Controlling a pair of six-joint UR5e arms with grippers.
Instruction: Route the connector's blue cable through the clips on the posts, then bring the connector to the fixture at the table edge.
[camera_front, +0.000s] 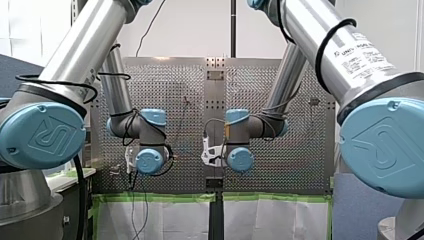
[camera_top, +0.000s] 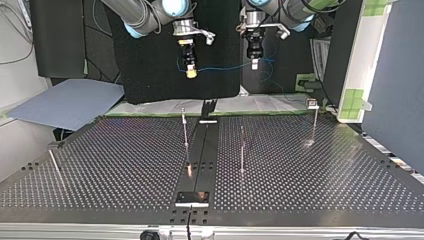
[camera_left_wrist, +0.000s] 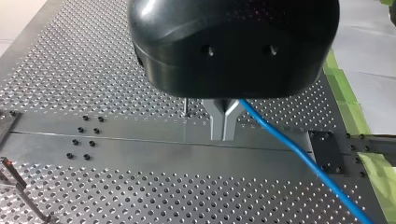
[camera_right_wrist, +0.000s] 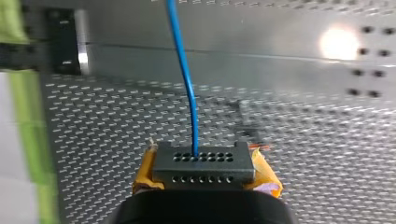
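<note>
Right gripper (camera_right_wrist: 203, 173) is clamped on the connector (camera_right_wrist: 203, 162), with its yellow pads (camera_right_wrist: 145, 173) against the block's two sides, high over the table's middle strip (camera_top: 199, 150). Left gripper (camera_left_wrist: 224, 125) has its metal fingers closed and seems to pinch the blue cable (camera_left_wrist: 289, 145), which leaves beside them and slants down across the strip. In the top view the cable spans between both grippers above the strip's far end.

The connector looks small, rigid and light, and is best held by its flat sides. The cable is thin and limp, so it will likely sag and slide through a pinch. It wants holding close to the stretch being laid.

The clips on the posts (camera_top: 242, 152) flanking the strip are too small to make out. The fixture cannot be identified with certainty. The left gripper's housing hides its exact contact with the cable.
</note>
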